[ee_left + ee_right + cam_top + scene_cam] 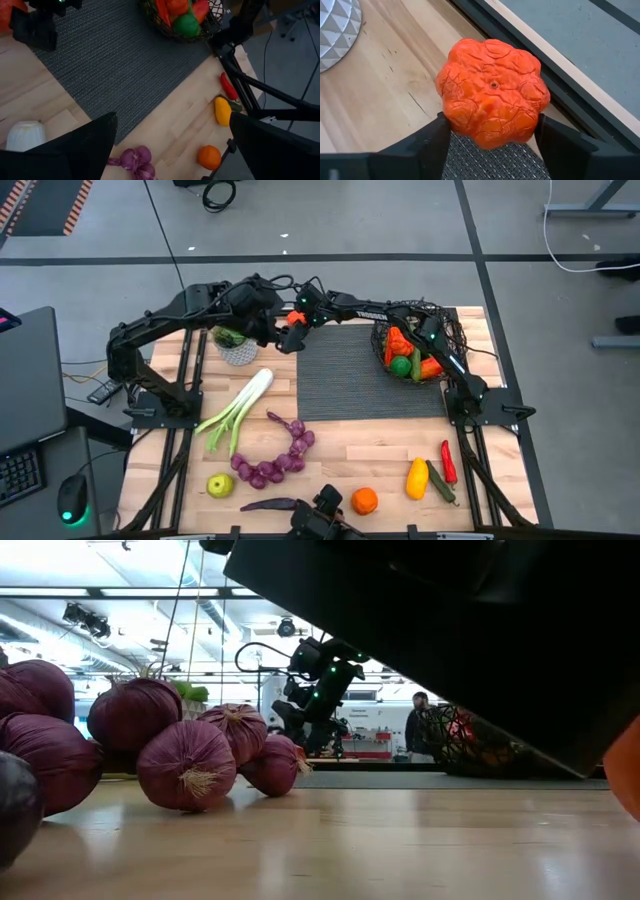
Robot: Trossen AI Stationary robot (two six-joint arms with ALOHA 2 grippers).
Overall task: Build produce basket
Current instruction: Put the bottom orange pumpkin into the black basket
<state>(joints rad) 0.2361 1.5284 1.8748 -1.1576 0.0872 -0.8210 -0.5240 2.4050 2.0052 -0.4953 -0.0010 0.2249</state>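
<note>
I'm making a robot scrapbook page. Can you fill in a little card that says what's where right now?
right gripper: fingers on both sides of an orange pumpkin, at the mat's far corner
left gripper: open, empty, up above the table
basket: on the mat, already holds red, orange and green produce
pot: beside the pumpkin
waiting on the table: leek, red onions, apple, orange, chilli

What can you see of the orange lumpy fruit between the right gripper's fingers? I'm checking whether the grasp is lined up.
The orange fruit is a bright orange, lobed piece with a wrinkled, cracked-looking skin and a small dimple at its centre. It sits at the far edge of the grey woven mat, partly on the wooden table, near the white patterned pot. The right gripper has a dark finger at each side of it, at or near its flanks; nothing shows it lifted.
</note>
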